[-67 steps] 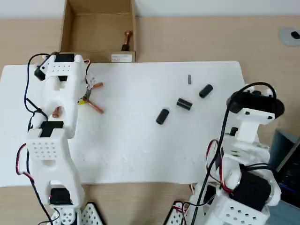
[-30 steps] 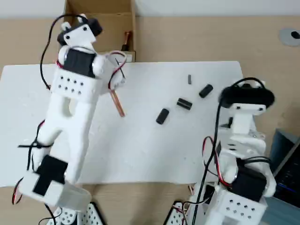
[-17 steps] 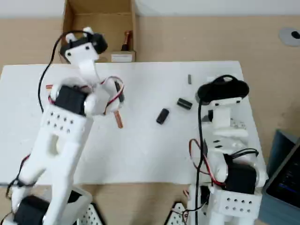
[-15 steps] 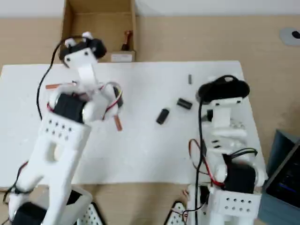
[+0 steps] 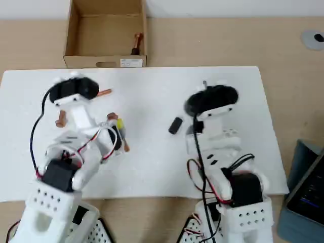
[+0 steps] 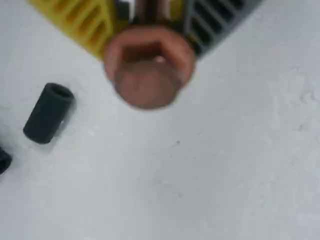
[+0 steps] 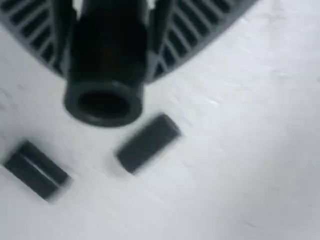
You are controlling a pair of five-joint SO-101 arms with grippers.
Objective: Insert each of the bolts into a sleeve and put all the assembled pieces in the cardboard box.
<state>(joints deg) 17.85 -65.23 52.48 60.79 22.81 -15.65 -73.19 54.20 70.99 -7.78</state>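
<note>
Gripping a bolt (image 6: 149,75) by its shank, the left gripper (image 6: 150,11) is closed on it; the right gripper (image 7: 107,25) clamps a sleeve (image 7: 104,95) (open end showing). A spare sleeve (image 5: 175,125) lies mid-way across the mat (image 5: 152,172); the box (image 5: 68,35) sits at 11 o'clock.

White sheet (image 5: 152,172) lies flat on the wooden tabletop (image 5: 212,43) — grey round disc (image 5: 313,38) set in the tabletop at the far right corner, blue-grey object (image 5: 304,202) at the near right edge.
</note>
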